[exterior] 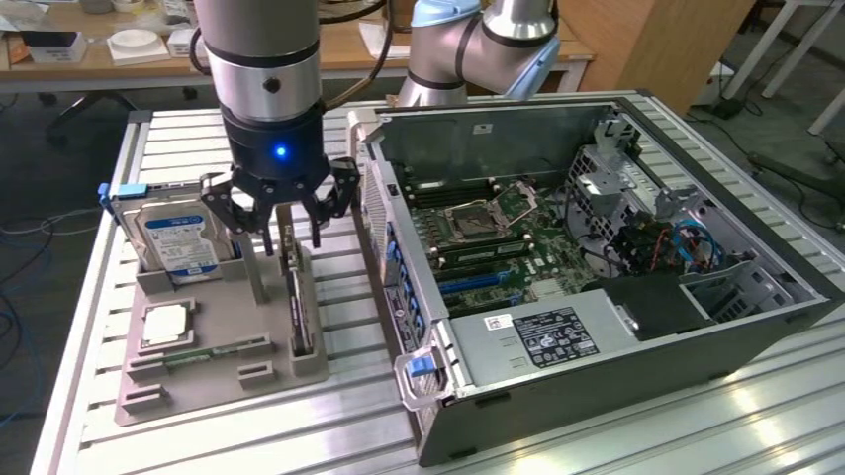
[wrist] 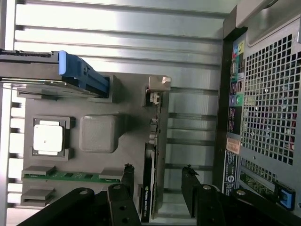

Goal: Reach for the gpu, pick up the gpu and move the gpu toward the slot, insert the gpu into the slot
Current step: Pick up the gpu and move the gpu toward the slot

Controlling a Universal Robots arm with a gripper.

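Reach step in hand, grip not yet made. Gripper (exterior: 293, 242) low over the grey holder (exterior: 218, 386), jaws spread wide and gripping nothing. Directly between the jaws and just beneath them: the gpu (wrist: 151, 188), standing on its long edge in the holder, with a finger beside each flat face, touching neither. Well away from the jaws, inside the open case: the slot (exterior: 465, 284), a blue strip on the green motherboard (exterior: 535, 247), apparently unoccupied.

Judged need for the grasp: jaws centred on the card's upper edge, square to its faces, closing evenly on both (thin, on edge, probably easy to tip with one finger landing first), then a straight lift clear of the holder's groove.

Around, largest first:
- Under everything, the slatted metal table (exterior: 264, 440).
- Close beside one jaw, the computer case (exterior: 634, 396), with its perforated wall between the jaws and the slot. The likeliest obstacle, to be cleared from above.
- Beyond the other jaw, the hard drive (exterior: 178, 242), upright in its bay, near but not touching.
- Farther out on that same side, the memory stick (wrist: 66, 176), standing on its long edge.
- Beside it, the small square chip (exterior: 165, 324) in its recess. Neither in the way.
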